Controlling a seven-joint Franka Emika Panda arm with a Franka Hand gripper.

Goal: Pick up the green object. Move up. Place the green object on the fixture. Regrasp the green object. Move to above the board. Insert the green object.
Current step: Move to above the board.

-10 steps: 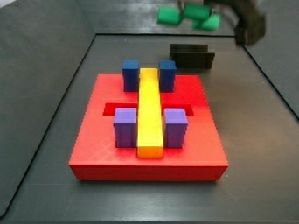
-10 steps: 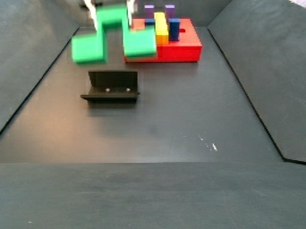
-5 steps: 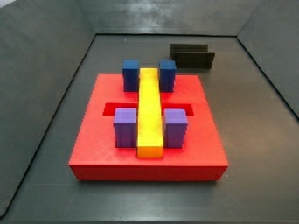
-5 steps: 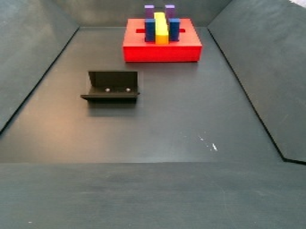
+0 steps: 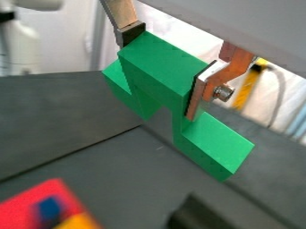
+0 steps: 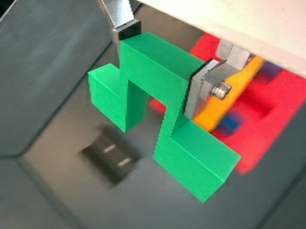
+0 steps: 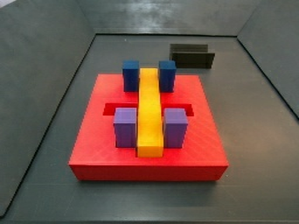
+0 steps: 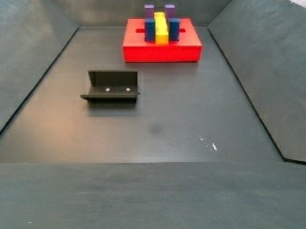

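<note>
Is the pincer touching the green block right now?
Touching. Both wrist views show the pincer with its fingers pressed against the green block's raised middle.

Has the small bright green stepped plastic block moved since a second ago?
Yes. The green block, held in the gripper, has risen out of both side views, above the dark fixture.

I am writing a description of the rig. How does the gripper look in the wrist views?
The gripper shows only in both wrist views. Its fingers are flat silver metal plates with dark pads; one plate carries a round screw or bolt. No cables or markings on it are visible.
</note>
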